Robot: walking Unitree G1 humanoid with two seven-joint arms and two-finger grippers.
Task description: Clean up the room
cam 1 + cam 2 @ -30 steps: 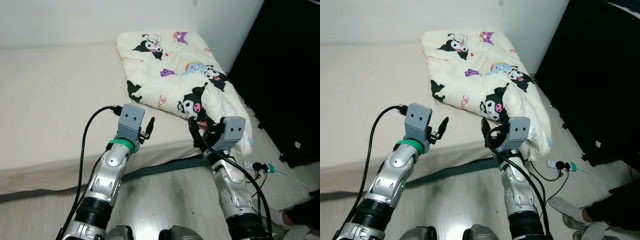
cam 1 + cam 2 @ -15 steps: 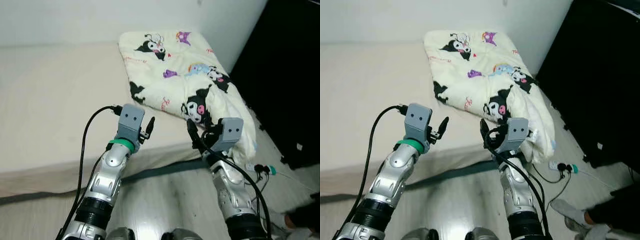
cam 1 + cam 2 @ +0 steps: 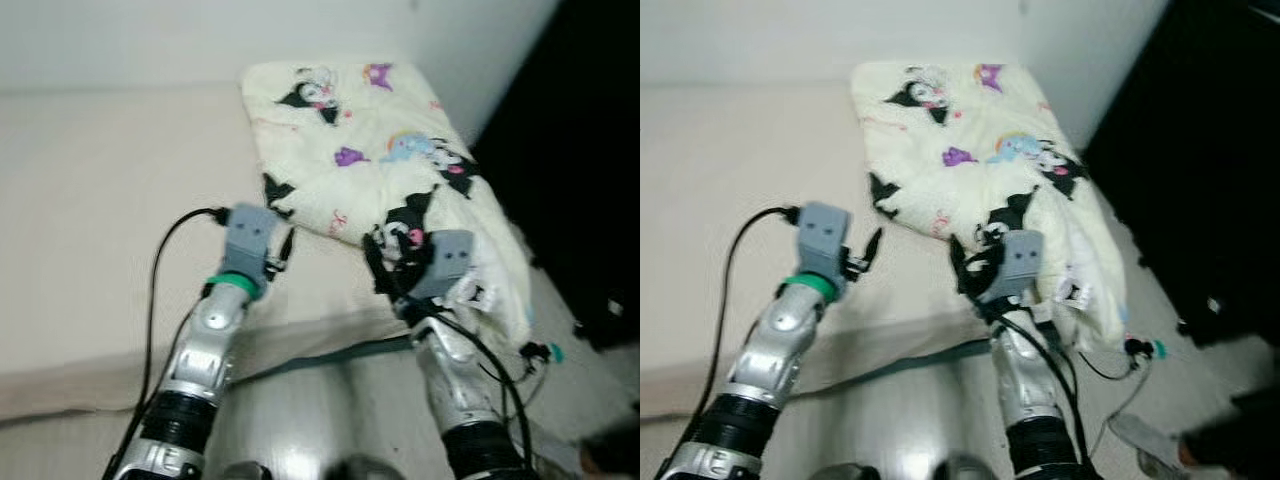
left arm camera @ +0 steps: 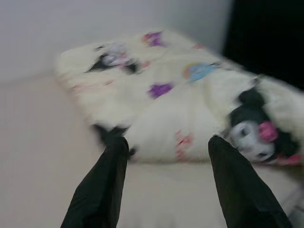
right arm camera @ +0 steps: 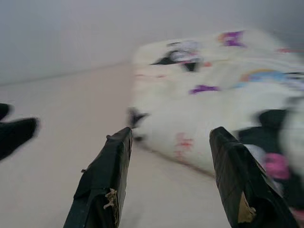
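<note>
On bed [image 3: 100, 200]: folded quilt [image 3: 380, 150]

Both silver arms raised fwd from bottom of head views, elbows low, forearms angling toward 12 o'clock. Left gripper [image 3: 281, 250] sits approx 9 o'clock of frame centre, grey wrist block w/ green ring just below it, black cable looping off toward 8 o'clock. Fingers [image 4: 102, 185] spread apart, nothing btwn them. Right gripper [image 3: 378, 262] at approx 4 o'clock of centre, grey wrist block behind it, black cables trailing down forearm. Its fingers [image 5: 107, 180] also wide apart, empty. Grippers well apart, roughly level. Views blurred.
</note>
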